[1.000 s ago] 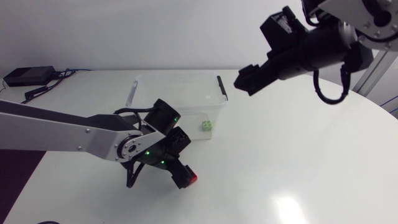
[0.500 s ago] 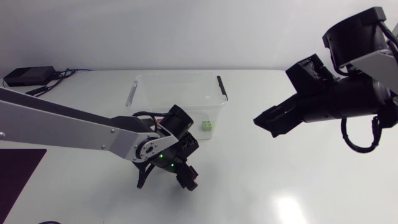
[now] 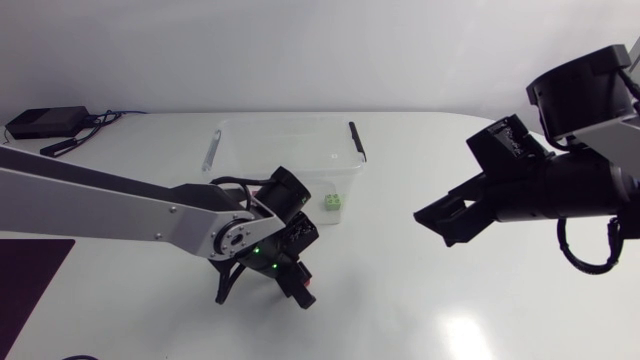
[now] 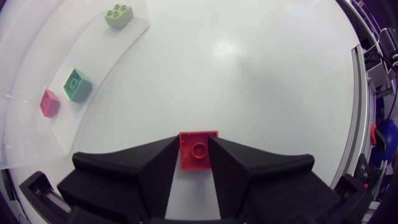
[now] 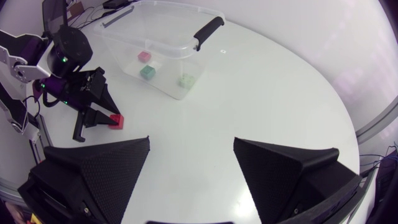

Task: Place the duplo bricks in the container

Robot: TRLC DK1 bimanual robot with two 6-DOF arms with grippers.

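Observation:
A red duplo brick point(image 4: 198, 149) lies on the white table, and both fingers of my left gripper point(image 4: 198, 163) press on its sides. From above, the left gripper point(image 3: 300, 288) points down at the table in front of the clear container point(image 3: 232, 135), with the red brick point(image 3: 310, 297) at its tips. Inside the container lie a light green brick point(image 3: 334, 203), a green brick point(image 5: 147, 72) and a pink brick point(image 5: 145, 56). My right gripper point(image 3: 447, 222) hangs open to the right of the container, holding nothing, its fingers point(image 5: 99, 168) spread wide.
The container has a black handle point(image 3: 356, 141) on its right end and a grey one point(image 3: 211, 150) on its left. A black device with cables point(image 3: 45, 122) sits at the table's back left corner. The table edge point(image 5: 348, 118) curves round at the right.
My left gripper has closed on the red brick on the table. My right arm has moved a little further to the right and come lower.

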